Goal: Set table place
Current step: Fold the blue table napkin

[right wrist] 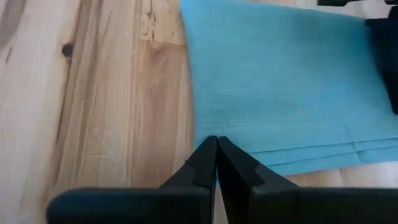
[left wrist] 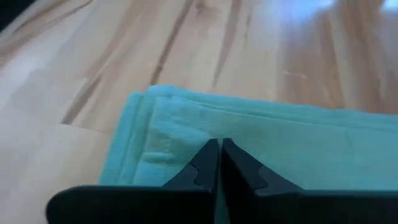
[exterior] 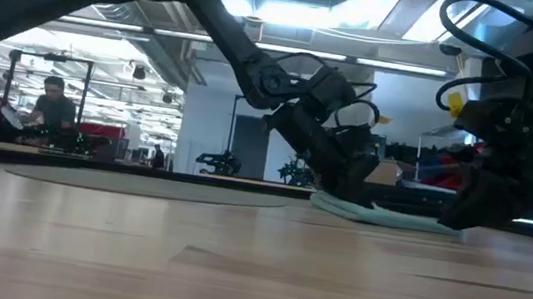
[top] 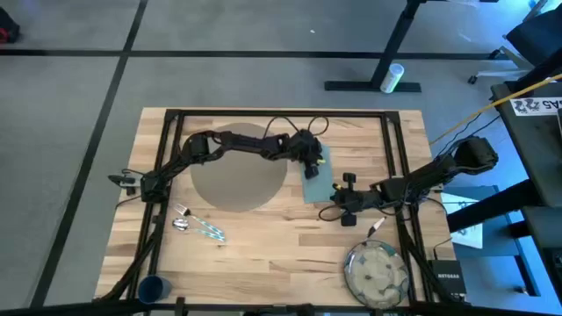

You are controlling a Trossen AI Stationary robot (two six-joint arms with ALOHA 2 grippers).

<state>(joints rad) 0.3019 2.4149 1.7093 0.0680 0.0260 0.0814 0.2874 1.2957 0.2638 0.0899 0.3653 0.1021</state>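
1. Left gripper (top: pixel 312 161): fingers (left wrist: pixel 208 163) seen pressed together tip to tip in the left wrist view, down on the teal napkin (top: pixel 316 175) near its far end. Whether cloth is pinched between the tips cannot be told.
2. Left arm pose: stretched from its base at the table's left edge across the round placemat (top: pixel 238 170), elbow raised, wrist bent downward onto the napkin. In the low view the forearm slopes steeply down to the cloth.
3. Right gripper (top: pixel 344 206): fingers (right wrist: pixel 214 158) closed against each other, nothing seen between them, tips set at the napkin's near edge (right wrist: pixel 286 81) above bare wood.
4. Right arm pose: reached in low from the right side of the table (top: pixel 263 254), forearm nearly level, wrist pointed toward the napkin.
5. Napkin: lying flat, folded, just right of the placemat, between the two grippers.
6. Cutlery (top: pixel 198 225): grouped on the wood near the placemat's near-left edge, apart from it.
7. Speckled plate (top: pixel 377 272): at the near right corner, well apart from the placemat.
8. Dark-blue cup (top: pixel 154 288): at the near left corner.
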